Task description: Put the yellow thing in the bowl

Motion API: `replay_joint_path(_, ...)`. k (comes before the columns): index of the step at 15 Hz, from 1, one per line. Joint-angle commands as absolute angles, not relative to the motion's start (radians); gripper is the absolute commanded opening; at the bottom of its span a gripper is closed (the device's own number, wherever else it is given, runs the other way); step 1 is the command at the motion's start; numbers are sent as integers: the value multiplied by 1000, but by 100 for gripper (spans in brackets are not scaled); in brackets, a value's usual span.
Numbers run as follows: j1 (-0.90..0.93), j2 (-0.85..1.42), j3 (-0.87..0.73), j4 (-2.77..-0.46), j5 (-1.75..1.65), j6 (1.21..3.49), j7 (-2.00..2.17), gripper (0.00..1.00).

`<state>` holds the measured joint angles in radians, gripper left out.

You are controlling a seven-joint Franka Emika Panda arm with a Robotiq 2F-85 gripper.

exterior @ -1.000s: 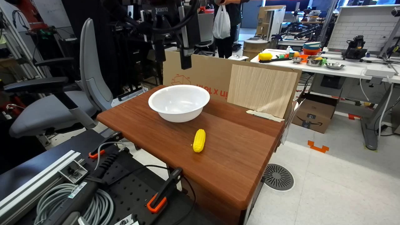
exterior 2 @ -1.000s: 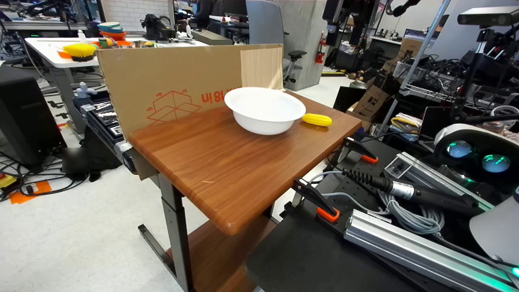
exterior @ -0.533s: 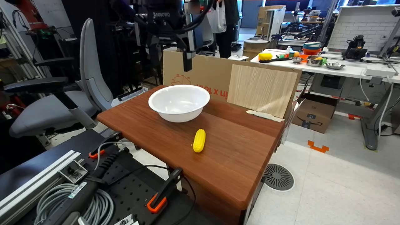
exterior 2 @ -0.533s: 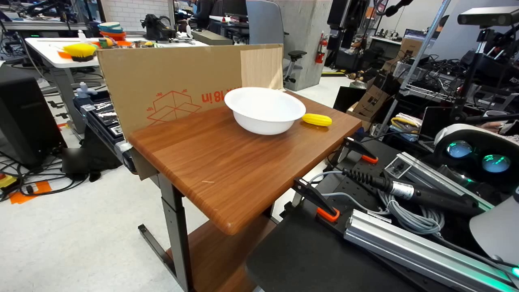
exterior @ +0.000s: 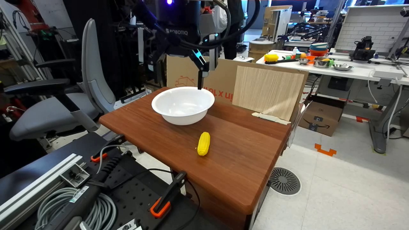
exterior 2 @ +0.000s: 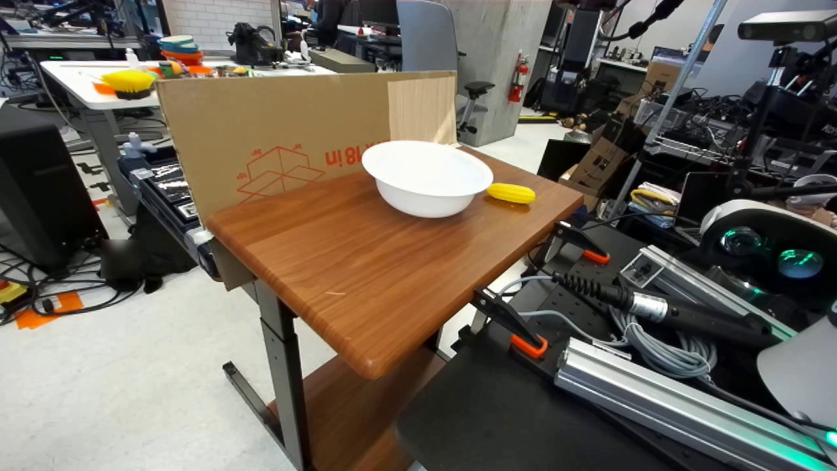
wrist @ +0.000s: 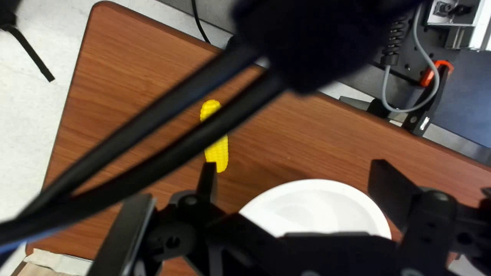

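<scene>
Wrist view, yellow corn cob on a wood-grain table near the white bowl, black cables (blurred) masking the cob's middle, gripper with wide-spread jaws hiding part of the bowl, cardboard sheet upright along the table's edge in both exterior views.

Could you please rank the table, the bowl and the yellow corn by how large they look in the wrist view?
From largest to smallest:
1. Table, running past the picture's edge.
2. Bowl, partly hidden.
3. Corn, crossed by a dark cable.
</scene>
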<state>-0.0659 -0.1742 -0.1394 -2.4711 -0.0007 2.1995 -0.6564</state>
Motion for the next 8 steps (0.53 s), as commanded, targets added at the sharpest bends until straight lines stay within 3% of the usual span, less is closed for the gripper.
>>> replay_joint_path(1,-64,-174,-141,-2470,-1,2195,-661,100)
replay_joint_path(8,-74,-99,-143,-2456,-56,2395,-635,100)
